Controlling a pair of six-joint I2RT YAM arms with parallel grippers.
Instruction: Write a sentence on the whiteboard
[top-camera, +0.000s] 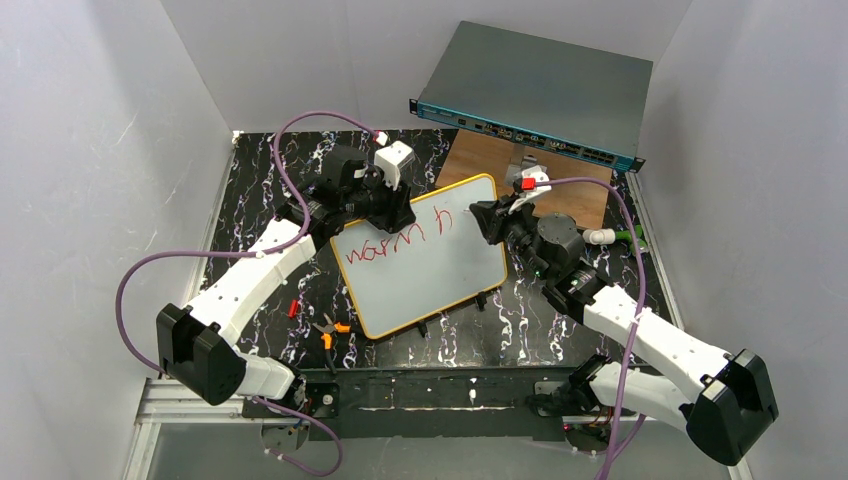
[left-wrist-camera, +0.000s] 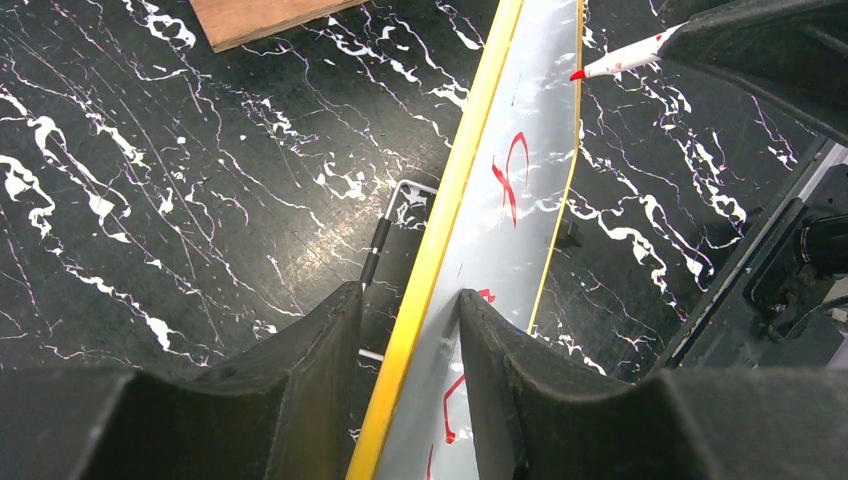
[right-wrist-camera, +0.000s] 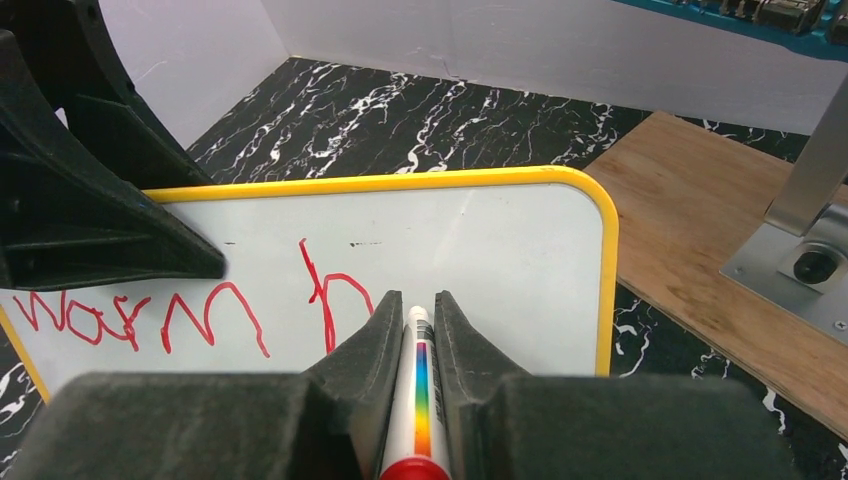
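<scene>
The whiteboard (top-camera: 425, 275), white with an orange-yellow rim, lies tilted mid-table. Red lettering (top-camera: 395, 243) on it reads "warm h", which also shows in the right wrist view (right-wrist-camera: 150, 315). My left gripper (top-camera: 388, 208) is shut on the board's far left edge. In the left wrist view its fingers (left-wrist-camera: 500, 370) straddle the rim (left-wrist-camera: 440, 230). My right gripper (top-camera: 492, 220) is shut on a white marker with a rainbow stripe and red end (right-wrist-camera: 420, 400), pointing at the board (right-wrist-camera: 500, 240) just right of the "h". The marker's red tip (left-wrist-camera: 580, 73) hovers over the board's face.
A grey rack-mount box with a teal front (top-camera: 540, 90) stands at the back on a wooden board (top-camera: 480, 155). A metal bracket (right-wrist-camera: 800, 240) sits on that wood. Orange-handled pliers (top-camera: 330, 330) and a small red piece (top-camera: 292, 308) lie left of the board's near corner.
</scene>
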